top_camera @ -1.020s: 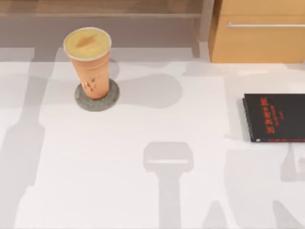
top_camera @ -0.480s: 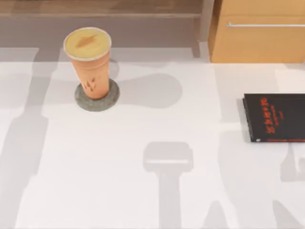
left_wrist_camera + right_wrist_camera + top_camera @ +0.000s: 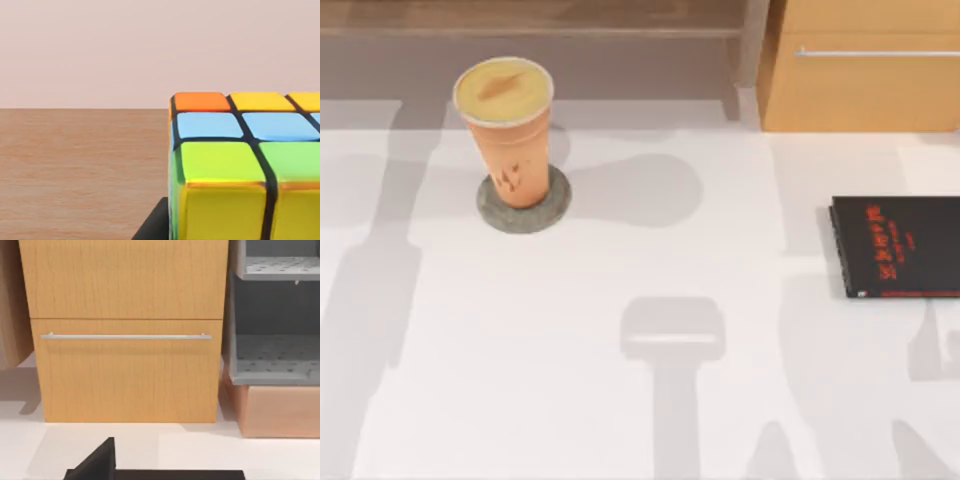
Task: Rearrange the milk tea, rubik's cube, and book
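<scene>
At about ten o'clock on the white table [image 3: 650, 250], the milk tea [image 3: 510, 130] stands upright on a flat grey round coaster [image 3: 524, 213], its yellowish lid facing up. Across the table at about three o'clock, well apart from the cup, a thin black book with red lettering [image 3: 897, 246] lies flat, running off the picture's right side. Behind it, at about one o'clock, is a wooden drawer cabinet [image 3: 865, 65] with a long metal handle [image 3: 125, 336]; the right wrist view faces that cabinet, with grey shelves [image 3: 275, 315] beside it. The left wrist view looks closely at the rubik's cube [image 3: 245, 165], resting on a brown wooden surface [image 3: 80, 170]. Whether either arm's jaws are open or closed, I cannot tell.
</scene>
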Robot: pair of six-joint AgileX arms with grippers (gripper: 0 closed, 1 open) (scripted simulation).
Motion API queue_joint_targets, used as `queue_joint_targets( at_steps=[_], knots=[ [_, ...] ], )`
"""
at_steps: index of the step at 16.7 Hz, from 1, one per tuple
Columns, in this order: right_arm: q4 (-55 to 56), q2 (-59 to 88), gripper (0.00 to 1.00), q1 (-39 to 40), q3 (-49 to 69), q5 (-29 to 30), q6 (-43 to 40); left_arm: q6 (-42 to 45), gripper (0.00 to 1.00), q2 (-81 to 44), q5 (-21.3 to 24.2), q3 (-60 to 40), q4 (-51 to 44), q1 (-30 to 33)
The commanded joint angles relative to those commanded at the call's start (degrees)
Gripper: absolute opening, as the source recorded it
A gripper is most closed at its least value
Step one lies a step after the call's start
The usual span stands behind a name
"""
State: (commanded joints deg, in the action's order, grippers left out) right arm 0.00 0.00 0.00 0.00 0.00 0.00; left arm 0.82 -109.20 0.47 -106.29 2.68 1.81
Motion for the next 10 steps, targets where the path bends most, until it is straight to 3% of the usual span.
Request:
queue_joint_targets(
  at_steps=[4,10],
  knots=[
    [0.00,0.00,1.00,0.00,0.00,0.00,0.00,0.00,0.98,0.00,0.00,0.00,0.00,0.00],
    [0.00,0.00,1.00,0.00,0.00,0.00,0.00,0.00,1.00,0.00,0.00,0.00,0.00,0.00]
  ],
)
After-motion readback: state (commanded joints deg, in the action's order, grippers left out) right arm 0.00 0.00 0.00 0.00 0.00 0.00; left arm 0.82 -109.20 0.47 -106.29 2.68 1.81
